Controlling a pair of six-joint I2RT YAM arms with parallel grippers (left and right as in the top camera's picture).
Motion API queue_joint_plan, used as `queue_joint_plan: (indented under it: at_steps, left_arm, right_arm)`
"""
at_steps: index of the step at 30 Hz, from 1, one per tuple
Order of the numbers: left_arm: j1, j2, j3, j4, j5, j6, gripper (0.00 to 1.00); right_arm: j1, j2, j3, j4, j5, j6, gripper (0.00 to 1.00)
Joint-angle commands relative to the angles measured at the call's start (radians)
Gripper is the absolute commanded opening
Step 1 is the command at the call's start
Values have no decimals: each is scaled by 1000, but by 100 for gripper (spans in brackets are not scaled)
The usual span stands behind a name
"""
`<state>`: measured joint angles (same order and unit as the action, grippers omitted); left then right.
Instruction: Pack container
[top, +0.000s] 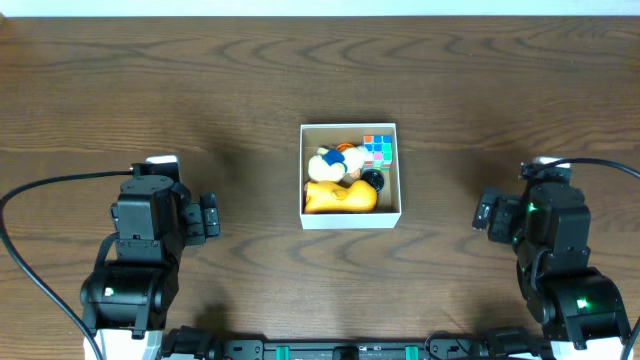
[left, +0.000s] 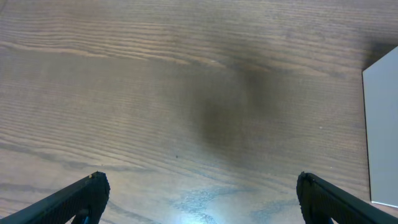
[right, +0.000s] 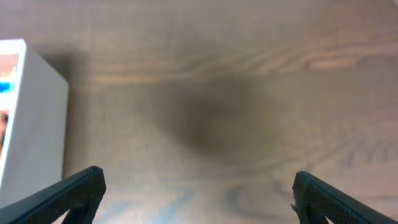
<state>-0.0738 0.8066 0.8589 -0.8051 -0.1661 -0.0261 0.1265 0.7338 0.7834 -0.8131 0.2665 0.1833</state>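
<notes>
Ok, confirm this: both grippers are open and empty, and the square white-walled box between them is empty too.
Wrong on the box. Both the left gripper and the right gripper are open and empty, but the square white-walled box between them is not empty: the overhead view shows a multicoloured puzzle cube and a yellow soft toy inside.

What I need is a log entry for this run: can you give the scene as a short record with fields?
container: white-walled, open-topped, mid table
contents: yellow toy, puzzle cube, white and orange plush, small dark round thing
left gripper: open, empty, left of the container, apart from it
right gripper: open, empty, right of the container, apart from it
</notes>
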Motion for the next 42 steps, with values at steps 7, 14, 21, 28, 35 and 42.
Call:
queue_joint_plan:
  at_steps: [7, 14, 21, 28, 35, 42]
  left_arm:
    - [3, 3, 3, -2, -23, -5, 98]
    - [3, 3, 3, -2, -23, -6, 98]
    - [3, 3, 3, -2, -23, -5, 98]
    - [3, 3, 3, -2, -23, -5, 98]
    - [3, 3, 3, -2, -23, -6, 98]
    - [3, 3, 3, -2, -23, -6, 98]
  right_arm:
    - [-32, -259, -95, 39, -95, -63, 99]
    - [-90, -516, -383, 308, -189, -77, 99]
    - [-97, -584, -600, 735, -189, -207, 99]
    - [-102, -609, -758, 918, -195, -252, 99]
    - [-133, -726, -778, 771, -214, -248, 99]
    - [-143, -729, -778, 741, -245, -229, 99]
